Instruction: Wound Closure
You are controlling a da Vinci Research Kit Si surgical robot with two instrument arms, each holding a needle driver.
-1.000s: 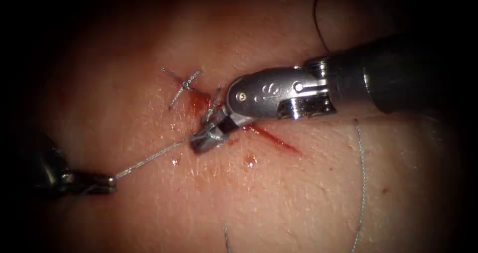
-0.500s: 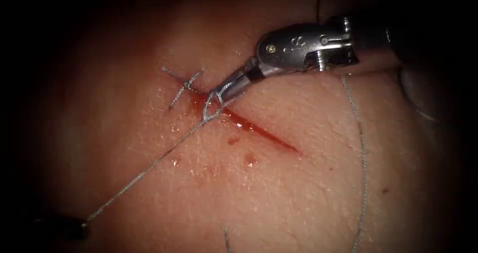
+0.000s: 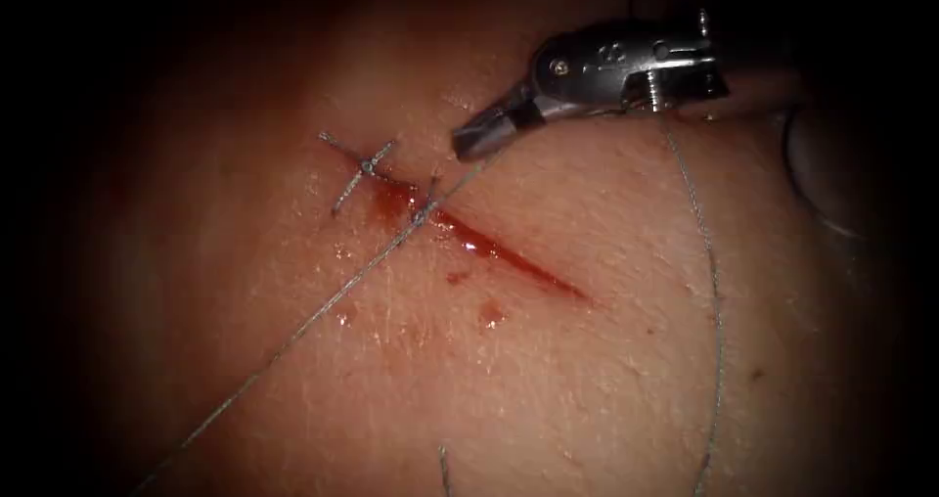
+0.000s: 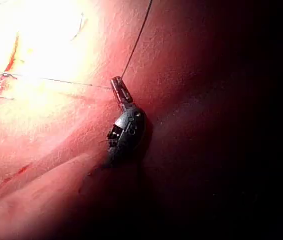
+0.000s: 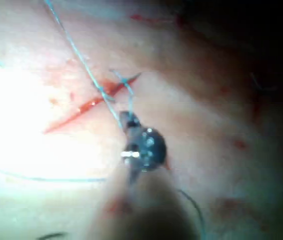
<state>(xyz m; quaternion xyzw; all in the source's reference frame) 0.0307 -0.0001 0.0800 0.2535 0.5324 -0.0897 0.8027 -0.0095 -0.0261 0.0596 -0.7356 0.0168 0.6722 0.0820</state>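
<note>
At the near left, the left tool (image 4: 119,90) is clamped on the thread (image 3: 293,331), which runs taut across the tissue (image 3: 587,380) to a small knot (image 3: 421,213) on the cut (image 3: 518,262). The loop open half a second ago has drawn down, so this is tightening. Seating it seems to call for even, opposed pull. Red fluid (image 3: 396,199) wets the cut beside a finished stitch (image 3: 364,166). Farther right, the right tool (image 3: 471,143) has its jaws closed on the thread's short end. Where the needle lies cannot be told.
</note>
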